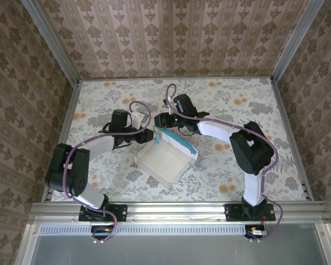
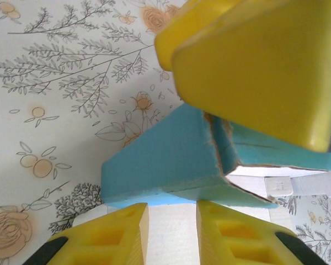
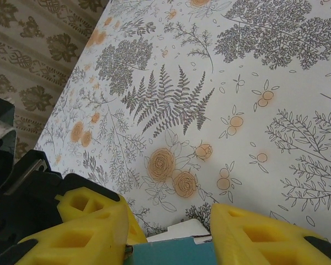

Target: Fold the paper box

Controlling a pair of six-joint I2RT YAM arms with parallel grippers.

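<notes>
left gripper (image 2: 172, 212) is standing slightly parted, a narrow gap showing between its yellow fingers (image 2: 121, 223). off-white card of the box (image 1: 163, 160) is lying behind that gap; contact is not clear. right gripper (image 3: 171, 212) is standing wider, with the box's turquoise edge running across the whole gap. cannot tell whether it is clamping the card or only pressing on it. from the left wrist, the right fingers are hanging just over the raised turquoise flap (image 2: 160, 160). the box is sitting mid-table (image 1: 237, 99), between the two arms, off-white inside facing up, the flap lifting along its far side where both grippers are meeting. count: one box, one raised flap, two arms, two grippers.
</notes>
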